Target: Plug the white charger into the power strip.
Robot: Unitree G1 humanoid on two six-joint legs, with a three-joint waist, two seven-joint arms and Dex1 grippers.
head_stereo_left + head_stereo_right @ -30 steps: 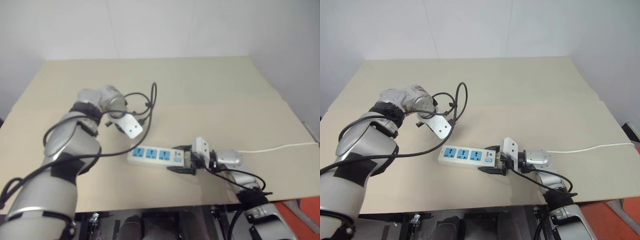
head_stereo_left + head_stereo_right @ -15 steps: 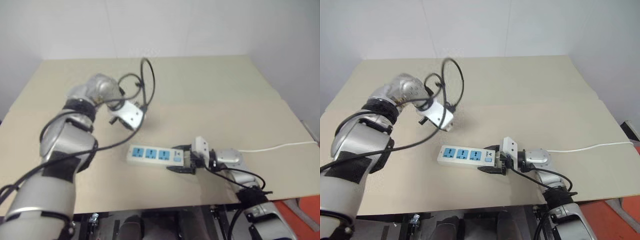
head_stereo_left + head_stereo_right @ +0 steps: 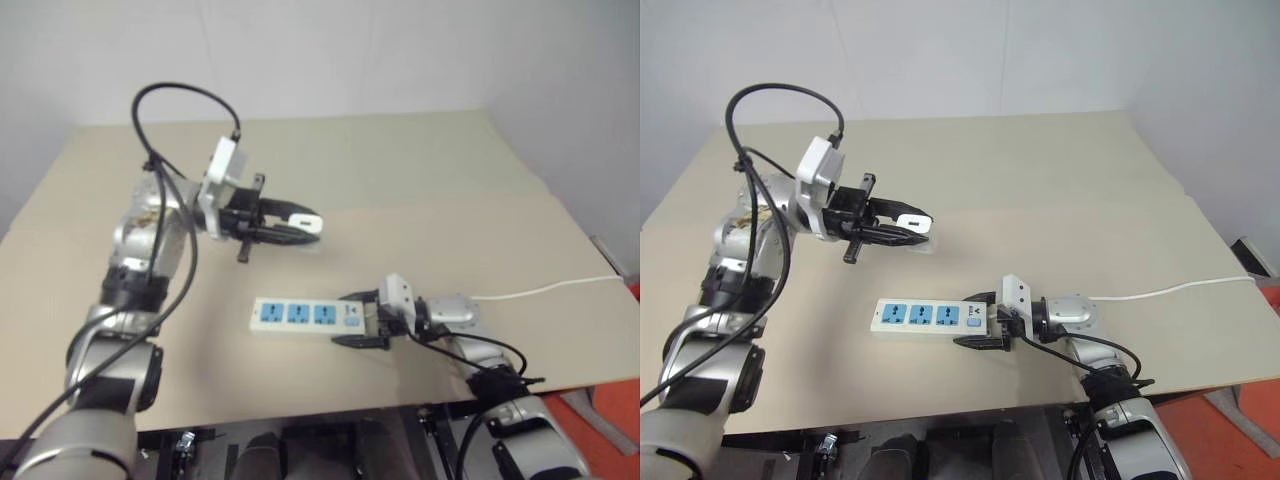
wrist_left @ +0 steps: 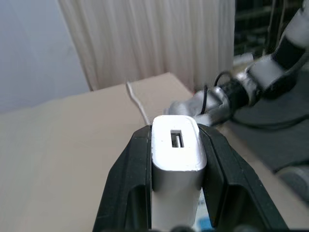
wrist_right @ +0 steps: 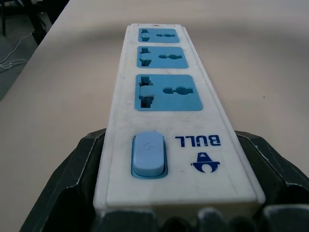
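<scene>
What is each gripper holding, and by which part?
Left gripper: white charger, by its two sides. Right gripper: power strip, by the sides of its switch end.

Beige table (image 3: pixel 1060 180) against plain white wall (image 3: pixel 990 50)

White charger (image 4: pixel 175 153) held aloft; power strip (image 3: pixel 305 316) flat, 3 sockets.
</scene>
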